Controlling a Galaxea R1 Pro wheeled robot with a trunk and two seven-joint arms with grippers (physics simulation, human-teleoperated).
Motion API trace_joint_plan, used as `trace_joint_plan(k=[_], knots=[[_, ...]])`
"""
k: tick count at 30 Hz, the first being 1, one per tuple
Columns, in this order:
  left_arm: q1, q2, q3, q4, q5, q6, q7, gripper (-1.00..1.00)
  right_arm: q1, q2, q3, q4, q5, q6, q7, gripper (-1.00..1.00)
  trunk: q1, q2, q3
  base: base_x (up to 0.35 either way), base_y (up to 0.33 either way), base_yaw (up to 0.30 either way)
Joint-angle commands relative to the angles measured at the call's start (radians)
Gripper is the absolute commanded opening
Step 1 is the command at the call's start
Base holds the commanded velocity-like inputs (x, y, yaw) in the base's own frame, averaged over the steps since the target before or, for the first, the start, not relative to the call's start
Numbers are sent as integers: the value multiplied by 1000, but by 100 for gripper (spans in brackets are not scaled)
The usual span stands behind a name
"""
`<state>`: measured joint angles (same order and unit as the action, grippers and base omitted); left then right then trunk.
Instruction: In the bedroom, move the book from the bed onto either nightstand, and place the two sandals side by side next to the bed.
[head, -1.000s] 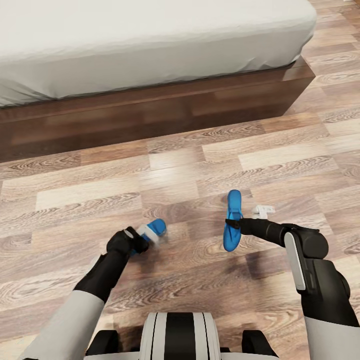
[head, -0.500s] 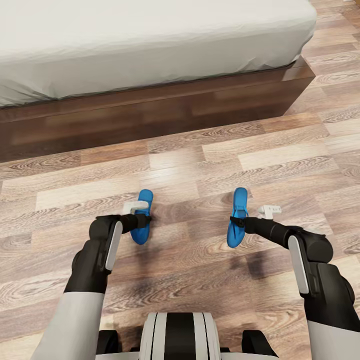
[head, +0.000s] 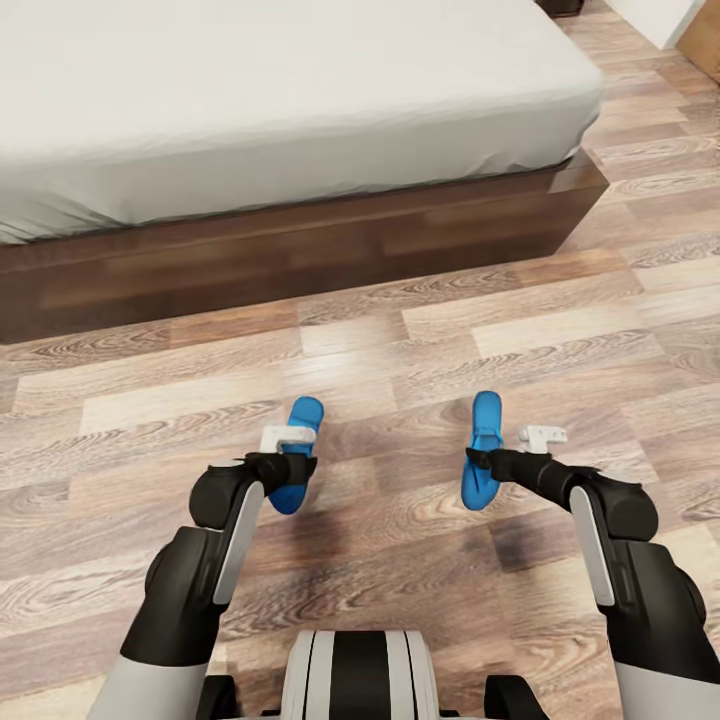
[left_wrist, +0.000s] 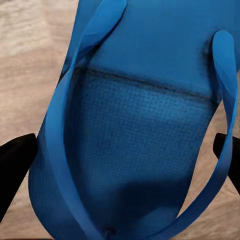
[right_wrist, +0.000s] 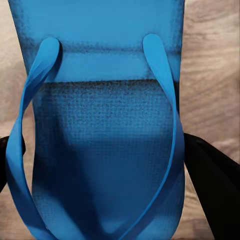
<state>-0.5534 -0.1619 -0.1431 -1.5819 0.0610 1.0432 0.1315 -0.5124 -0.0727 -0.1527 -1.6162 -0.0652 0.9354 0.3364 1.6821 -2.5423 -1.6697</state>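
Each gripper grips one blue sandal across its width, sole between the dark fingers: the left gripper (head: 285, 468) holds the left sandal (head: 299, 452), the right gripper (head: 483, 462) the right sandal (head: 484, 448), well apart above the floor (head: 400, 340) near the bed (head: 300, 235).

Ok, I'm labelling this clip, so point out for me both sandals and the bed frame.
left sandal (head: 300, 422), head view, on its blue sole ahead of the left gripper
right sandal (head: 485, 425), head view, on its front half
bed frame (head: 300, 250), head view, on the dark wood side panel
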Motion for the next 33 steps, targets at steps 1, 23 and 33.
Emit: trace_joint_plan(k=[1, 23, 33], knots=[[8, 0, -3, -3, 17, 4, 22, -100, 7, 0, 10, -1, -2, 6, -22, -100, -1, 0, 3, 0, 0, 0], [30, 1, -28, 2, 232, 3, 112, -100, 15, -8, 28, -1, 21, 22, -151, -100, -10, 5, 89, 0, 0, -195], [35, 9, -16, 112, 228, -42, 116, -100, 11, -25, 27, -1, 19, 24, -149, -100, -15, 8, 127, 0, 0, -265]])
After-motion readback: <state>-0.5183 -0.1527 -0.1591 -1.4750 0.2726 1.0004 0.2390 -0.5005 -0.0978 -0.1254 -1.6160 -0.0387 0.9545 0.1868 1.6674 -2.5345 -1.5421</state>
